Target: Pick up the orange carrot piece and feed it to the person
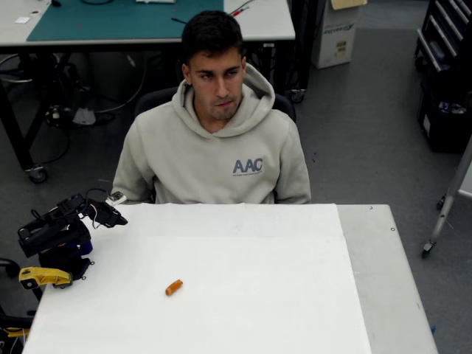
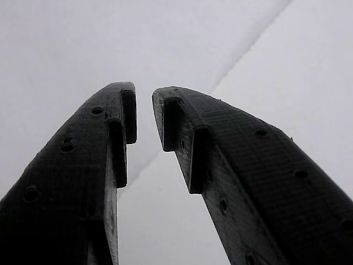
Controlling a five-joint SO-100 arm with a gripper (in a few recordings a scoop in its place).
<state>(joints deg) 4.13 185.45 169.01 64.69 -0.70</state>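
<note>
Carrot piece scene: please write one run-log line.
gripper: empty, jaws slightly apart | orange carrot piece: lying on table | person: seated behind

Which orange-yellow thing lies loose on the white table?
The carrot piece, small and orange, alone mid-table. The yellow part sits fixed on the arm's base at the left edge.

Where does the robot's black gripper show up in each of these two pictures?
Overhead view: the gripper sits at the left edge of the white table, its tip pointing right, up and left of the orange carrot piece.
Wrist view: the gripper rises from the bottom edge, its two fingers slightly apart with nothing between them.
Shared landmark: the white table lies under the gripper in both.
</note>
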